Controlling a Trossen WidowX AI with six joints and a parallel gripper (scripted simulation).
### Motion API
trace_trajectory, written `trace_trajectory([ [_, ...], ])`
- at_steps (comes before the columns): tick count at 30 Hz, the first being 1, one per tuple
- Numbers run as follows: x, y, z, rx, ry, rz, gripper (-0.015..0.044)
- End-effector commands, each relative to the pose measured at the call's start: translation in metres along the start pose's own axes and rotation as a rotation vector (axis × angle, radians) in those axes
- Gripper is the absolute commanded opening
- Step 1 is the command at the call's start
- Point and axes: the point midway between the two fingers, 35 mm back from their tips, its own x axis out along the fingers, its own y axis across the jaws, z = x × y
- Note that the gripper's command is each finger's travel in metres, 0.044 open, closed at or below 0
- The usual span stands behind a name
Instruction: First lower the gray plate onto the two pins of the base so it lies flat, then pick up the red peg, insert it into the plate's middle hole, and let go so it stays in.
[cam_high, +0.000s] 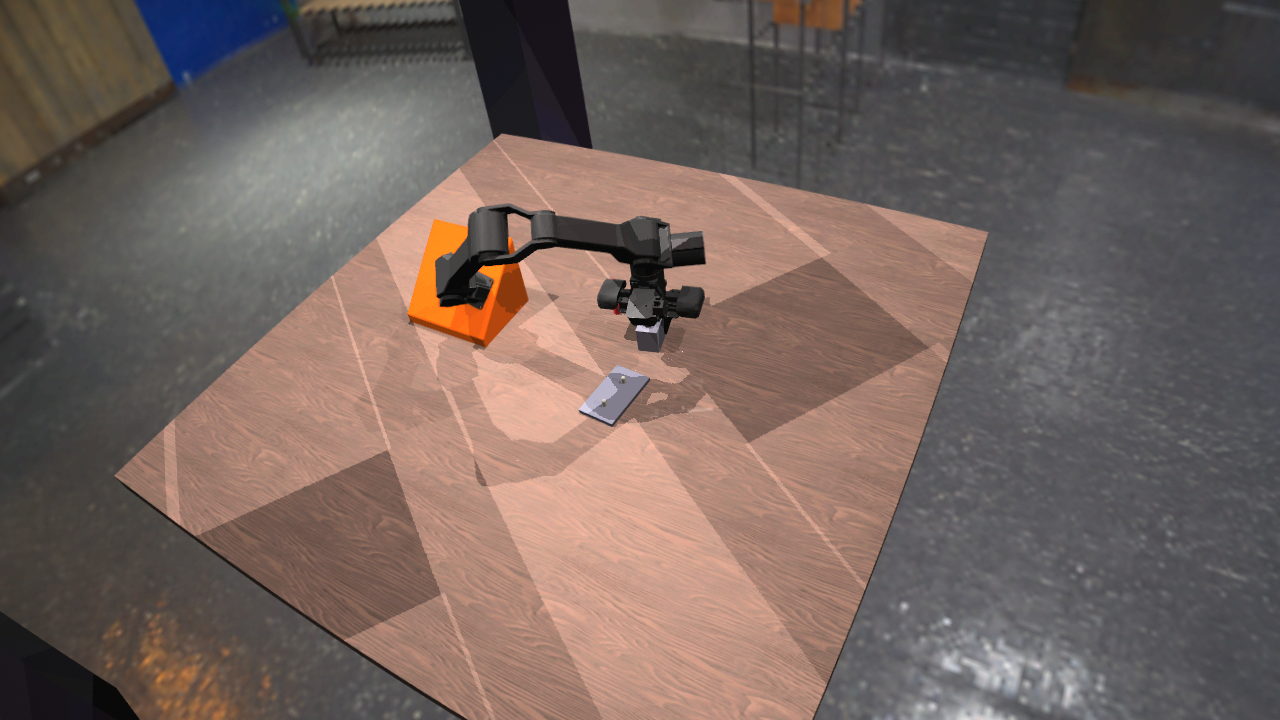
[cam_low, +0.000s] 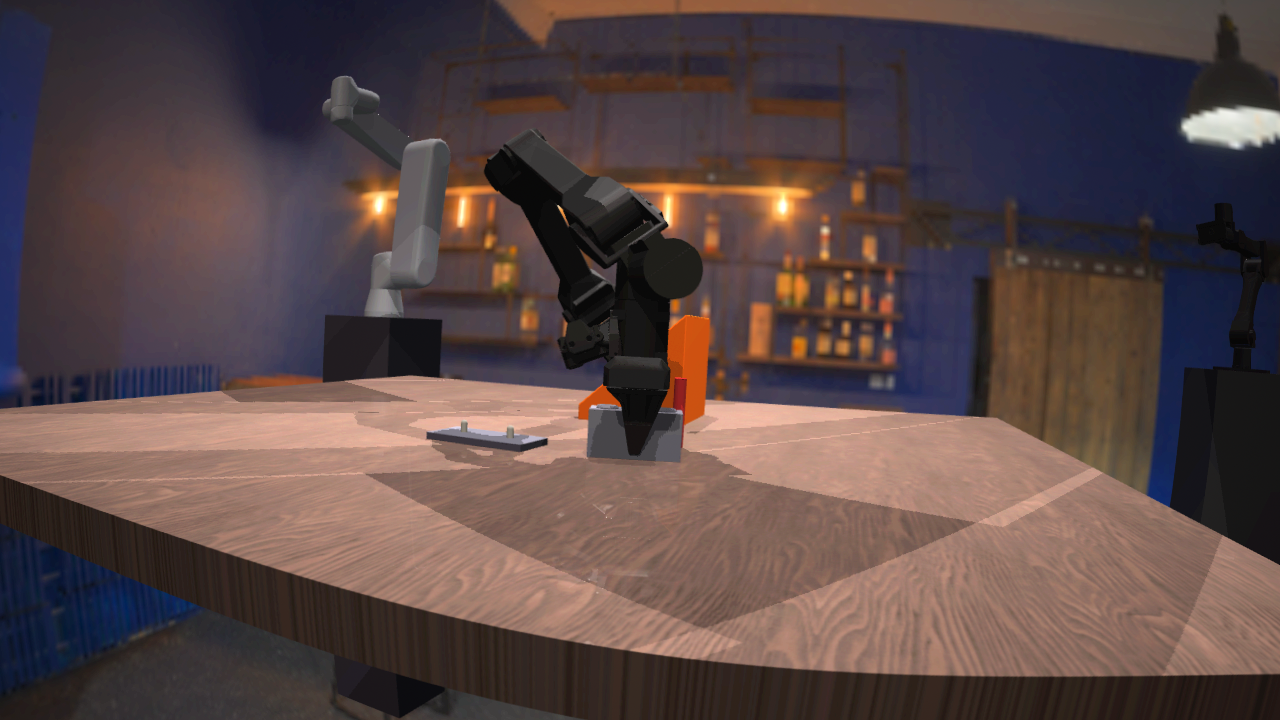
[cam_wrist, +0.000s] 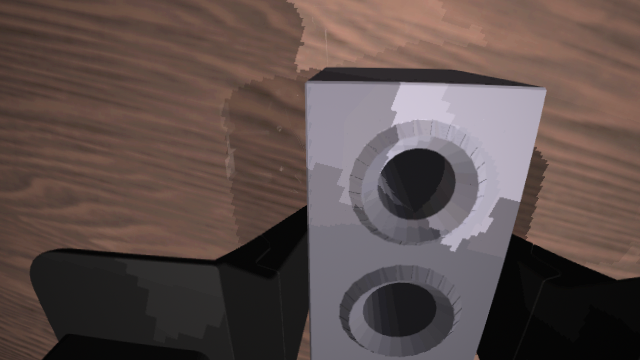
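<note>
So there's one black robot arm (cam_high: 586, 231) (cam_low: 546, 192) on the counter here, and its one hand (cam_high: 650, 329) (cam_low: 636, 438) (cam_wrist: 381, 216) is clamped on the sides of the one chunky gray plate (cam_high: 648, 338) (cam_low: 657, 438) (cam_wrist: 350, 245). Two round holes show in the plate up close, with wide sloped rims; the rest of it runs out of that view, so I can't count any more.

The plate is well down by the counter (cam_high: 626, 555) (cam_low: 805, 555) (cam_wrist: 125, 125), near the one flat base (cam_high: 606, 398) (cam_low: 487, 440), not on it. That base lies flat and has two little pins sticking up, one toward each end, both bare.

There's one red peg (cam_high: 616, 311) (cam_low: 680, 394), standing upright behind the hand in the side view, mostly hidden from above. Can't tell if it touches the plate.

Also one orange block (cam_high: 429, 300) (cam_low: 695, 358) at the foot of the arm, and one light gray arm (cam_low: 418, 214) in the background. Bottles line the shelves back there, too blurry to count. No writing I can read on anything.
</note>
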Motion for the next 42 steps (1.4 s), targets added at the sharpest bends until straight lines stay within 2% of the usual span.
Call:
trace_trajectory([
  [1,-0.001,0.0,0.0,-0.014,-0.004,0.005,0.0],
  [42,-0.121,0.011,0.002,-0.012,0.004,0.004,0.0],
])
